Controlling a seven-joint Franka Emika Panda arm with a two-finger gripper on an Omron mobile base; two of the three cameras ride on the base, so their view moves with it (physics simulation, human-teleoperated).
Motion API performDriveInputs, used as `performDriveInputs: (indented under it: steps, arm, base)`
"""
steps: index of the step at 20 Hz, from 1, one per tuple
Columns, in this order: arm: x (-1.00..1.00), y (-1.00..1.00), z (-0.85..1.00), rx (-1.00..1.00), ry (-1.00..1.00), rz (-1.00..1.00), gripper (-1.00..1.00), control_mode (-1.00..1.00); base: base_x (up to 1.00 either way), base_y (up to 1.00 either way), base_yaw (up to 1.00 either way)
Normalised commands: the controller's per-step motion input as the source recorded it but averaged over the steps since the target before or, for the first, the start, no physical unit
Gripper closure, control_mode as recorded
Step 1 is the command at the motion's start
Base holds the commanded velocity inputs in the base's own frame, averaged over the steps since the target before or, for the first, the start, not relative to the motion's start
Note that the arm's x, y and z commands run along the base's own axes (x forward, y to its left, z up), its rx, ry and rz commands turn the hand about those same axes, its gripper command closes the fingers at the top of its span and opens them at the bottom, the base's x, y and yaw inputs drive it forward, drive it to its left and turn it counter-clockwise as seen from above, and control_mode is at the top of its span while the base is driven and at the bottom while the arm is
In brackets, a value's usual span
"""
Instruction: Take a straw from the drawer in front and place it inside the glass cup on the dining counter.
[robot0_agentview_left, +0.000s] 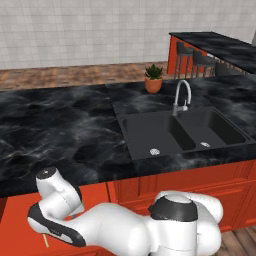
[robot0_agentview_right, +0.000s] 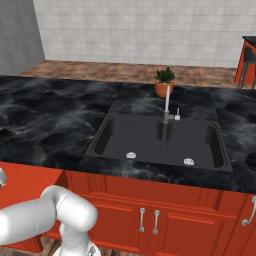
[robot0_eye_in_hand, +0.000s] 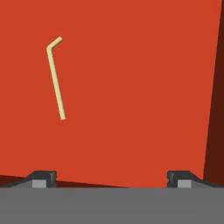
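Observation:
The straw (robot0_eye_in_hand: 56, 78) lies flat on the red floor of the open drawer (robot0_eye_in_hand: 140, 87), its bent tip toward the top of the hand view. My gripper (robot0_eye_in_hand: 111, 178) hangs open above the drawer floor, and the straw lies apart from it, nearer the left fingertip (robot0_eye_in_hand: 43, 177). From the left base, a short end of the straw (robot0_agentview_left: 46, 241) shows just under my hand, over the drawer (robot0_agentview_left: 17, 225). The dining counter (robot0_agentview_left: 220, 45) stands far back right. The glass cup is out of view.
A black counter (robot0_agentview_left: 55, 125) with a double sink (robot0_agentview_left: 180, 132) and faucet (robot0_agentview_left: 181, 97) runs above the drawer. A terracotta plant pot (robot0_agentview_left: 153, 82) stands behind the sink. Red cabinet doors (robot0_agentview_right: 150, 220) sit below. Dark stools (robot0_agentview_left: 192, 60) line the dining counter.

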Motion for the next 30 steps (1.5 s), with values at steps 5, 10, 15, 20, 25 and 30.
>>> performDriveInputs:
  steps: [5, 10, 15, 20, 25, 30]
  arm:
    - [0.02, 0.14, -0.17, 0.06, -0.03, 0.03, -1.00, -1.00]
    - [0.09, 0.04, -0.12, 0.05, -0.07, 0.01, -1.00, -1.00]
    - [0.03, 0.03, -0.22, 0.04, -0.06, 0.01, -1.00, -1.00]
    - [0.01, 0.00, -0.20, 0.07, -0.04, 0.01, -1.00, -1.00]
    - [0.17, 0.04, -0.04, 0.08, -0.02, 0.00, -1.00, -1.00]
    - [0.36, 0.11, -0.05, 0.05, 0.00, 0.00, -1.00, -1.00]
  base:
    - [0.00, 0.00, 0.00]
    - [0.00, 0.00, 0.00]
    - [0.00, 0.00, 0.00]
    - [0.00, 0.00, 0.00]
    - [0.00, 0.00, 0.00]
    - [0.00, 0.00, 0.00]
